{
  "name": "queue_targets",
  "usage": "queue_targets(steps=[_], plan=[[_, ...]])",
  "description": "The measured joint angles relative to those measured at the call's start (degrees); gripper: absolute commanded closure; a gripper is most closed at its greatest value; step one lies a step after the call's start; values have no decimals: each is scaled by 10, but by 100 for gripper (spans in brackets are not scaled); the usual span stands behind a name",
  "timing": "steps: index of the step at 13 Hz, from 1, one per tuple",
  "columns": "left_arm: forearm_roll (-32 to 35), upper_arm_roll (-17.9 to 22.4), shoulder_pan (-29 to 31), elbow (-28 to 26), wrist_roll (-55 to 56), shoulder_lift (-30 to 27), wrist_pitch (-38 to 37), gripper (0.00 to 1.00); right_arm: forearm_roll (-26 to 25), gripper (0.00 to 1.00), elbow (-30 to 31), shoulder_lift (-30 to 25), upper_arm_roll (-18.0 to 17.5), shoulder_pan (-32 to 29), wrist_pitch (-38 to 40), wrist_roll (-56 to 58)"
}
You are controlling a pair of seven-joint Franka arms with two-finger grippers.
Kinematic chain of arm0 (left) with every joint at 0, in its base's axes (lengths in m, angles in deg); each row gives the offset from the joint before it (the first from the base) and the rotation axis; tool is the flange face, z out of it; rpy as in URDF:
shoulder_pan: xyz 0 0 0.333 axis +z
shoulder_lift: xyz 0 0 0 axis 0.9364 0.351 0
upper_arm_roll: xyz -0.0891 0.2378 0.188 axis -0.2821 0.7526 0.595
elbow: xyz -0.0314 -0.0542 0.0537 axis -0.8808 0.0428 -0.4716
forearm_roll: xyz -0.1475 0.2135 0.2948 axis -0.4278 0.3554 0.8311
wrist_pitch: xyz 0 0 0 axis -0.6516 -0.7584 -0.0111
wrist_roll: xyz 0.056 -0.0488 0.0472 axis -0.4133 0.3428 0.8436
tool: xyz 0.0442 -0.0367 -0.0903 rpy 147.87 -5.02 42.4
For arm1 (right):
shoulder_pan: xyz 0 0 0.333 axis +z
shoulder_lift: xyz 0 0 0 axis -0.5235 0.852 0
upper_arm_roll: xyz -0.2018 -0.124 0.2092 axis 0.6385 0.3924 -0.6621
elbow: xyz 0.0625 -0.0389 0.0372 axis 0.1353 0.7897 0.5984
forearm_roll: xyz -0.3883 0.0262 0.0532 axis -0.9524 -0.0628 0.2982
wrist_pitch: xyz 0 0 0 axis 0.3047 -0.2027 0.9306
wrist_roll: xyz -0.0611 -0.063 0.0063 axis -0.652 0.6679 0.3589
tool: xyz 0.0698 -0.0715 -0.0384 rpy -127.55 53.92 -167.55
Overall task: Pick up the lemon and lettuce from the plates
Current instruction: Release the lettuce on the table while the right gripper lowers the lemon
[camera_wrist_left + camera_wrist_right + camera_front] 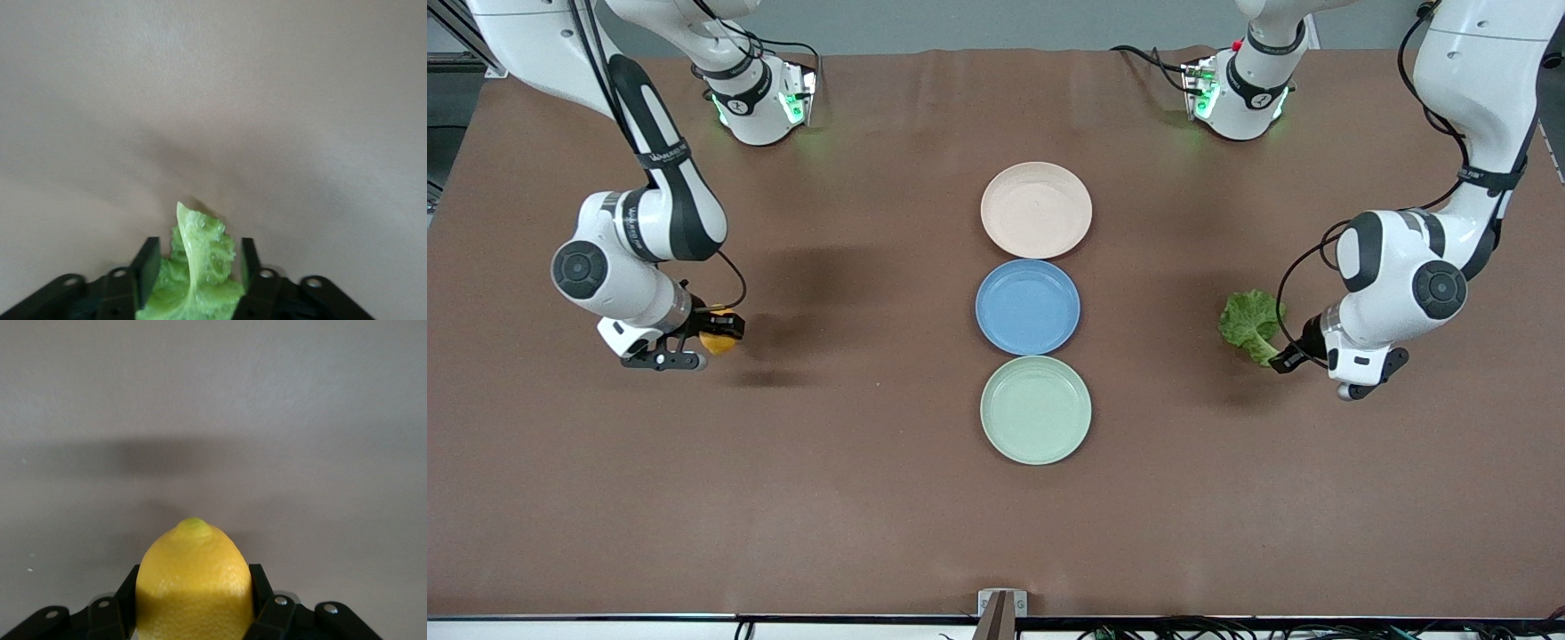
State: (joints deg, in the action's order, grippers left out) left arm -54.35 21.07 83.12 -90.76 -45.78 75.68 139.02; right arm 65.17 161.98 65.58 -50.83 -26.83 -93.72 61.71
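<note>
My right gripper (726, 336) is shut on the yellow lemon (719, 341) and holds it over bare table toward the right arm's end. In the right wrist view the lemon (193, 580) fills the gap between the black fingers (261, 583). My left gripper (1282, 357) is opening around the crinkled green lettuce (1249, 324) at its paler stem end, over bare table toward the left arm's end. In the left wrist view the lettuce (200, 267) sits between the fingers (147, 263). The cream-beige plate (1036, 210) and the mint green plate (1036, 410) lie empty mid-table.
A blue plate (1027, 307) lies empty between the cream plate and the mint plate, in one line down the middle of the brown table. The two arm bases stand at the table's edge farthest from the front camera.
</note>
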Motion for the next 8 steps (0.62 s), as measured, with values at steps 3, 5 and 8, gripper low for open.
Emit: queue_targets(steps=[3, 5, 8], plan=[[0, -10, 0, 8, -35, -63, -87, 1, 0, 100, 22, 10, -10, 4, -34, 31], [-1, -12, 0, 10, -70, -110, -142, 1, 0, 99, 23, 24, -10, 4, -46, 55], [-10, -11, 13, 27, -133, -158, -221, 1, 0, 99, 23, 42, -10, 4, -61, 64]])
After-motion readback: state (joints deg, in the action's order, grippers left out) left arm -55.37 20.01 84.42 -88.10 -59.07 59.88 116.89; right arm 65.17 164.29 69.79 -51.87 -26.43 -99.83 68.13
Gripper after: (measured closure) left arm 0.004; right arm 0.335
